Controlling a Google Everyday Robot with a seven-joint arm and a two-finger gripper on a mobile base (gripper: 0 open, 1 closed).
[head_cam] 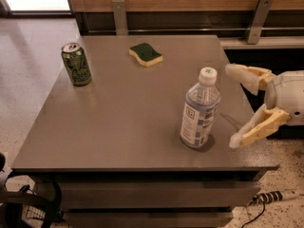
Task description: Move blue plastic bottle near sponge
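Observation:
The blue plastic bottle [200, 109] stands upright on the grey table [123, 113], near its front right part. It is clear and bluish, with a white cap and a white-and-blue label. The sponge [146, 54], dark green over pale yellow, lies flat at the table's far middle. My gripper [233, 106] is open, just right of the bottle, with one pale finger [244, 75] beyond it and one finger [254, 129] nearer the front edge. The fingers do not touch the bottle.
A green drink can [76, 64] stands upright at the table's far left. A wooden wall with metal brackets [119, 17] runs behind the table. Cables and a power strip [273, 196] lie on the floor at the lower right.

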